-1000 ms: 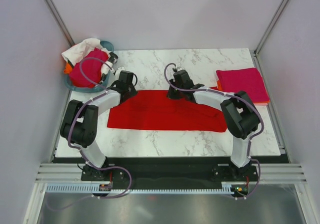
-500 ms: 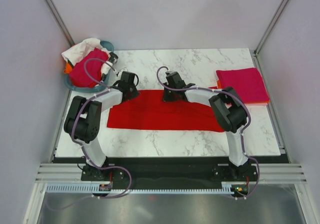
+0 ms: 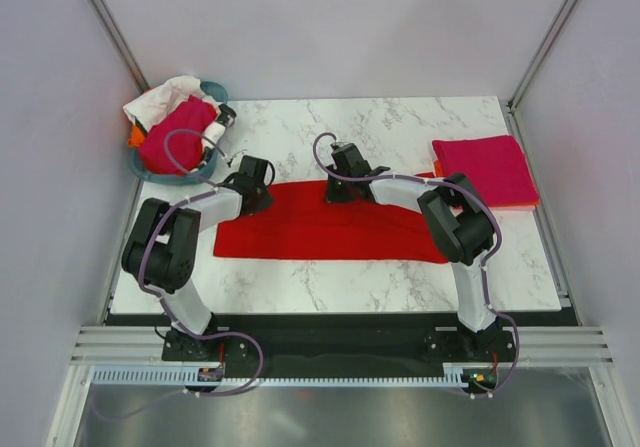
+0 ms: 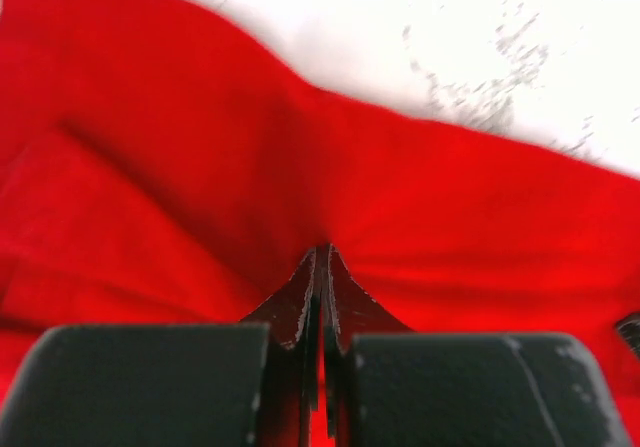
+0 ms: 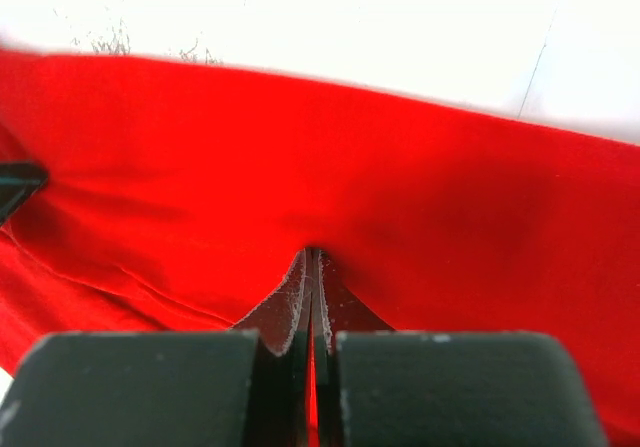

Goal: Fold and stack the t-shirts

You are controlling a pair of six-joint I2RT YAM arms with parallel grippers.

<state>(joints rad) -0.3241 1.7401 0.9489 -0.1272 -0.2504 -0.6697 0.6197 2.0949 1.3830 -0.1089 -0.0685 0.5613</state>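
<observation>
A bright red t-shirt (image 3: pixel 330 229) lies folded into a long strip across the middle of the marble table. My left gripper (image 3: pixel 255 189) is shut on the red cloth (image 4: pixel 180 207) near the strip's far left edge. My right gripper (image 3: pixel 340 189) is shut on the red cloth (image 5: pixel 420 197) at the far edge near the middle. A folded magenta-pink t-shirt (image 3: pixel 485 167) lies on an orange one at the far right. More shirts, magenta-pink (image 3: pixel 175 135) and white (image 3: pixel 160 97), are heaped in the teal tub.
The teal tub (image 3: pixel 150 170) stands at the table's far left corner, partly off the marble top (image 3: pixel 400 122). Frame posts rise at both far corners. White walls close in the sides.
The left gripper has moved a little toward the near side; the strip still sits about where it was. The right arm's elbow has swung leftward.
</observation>
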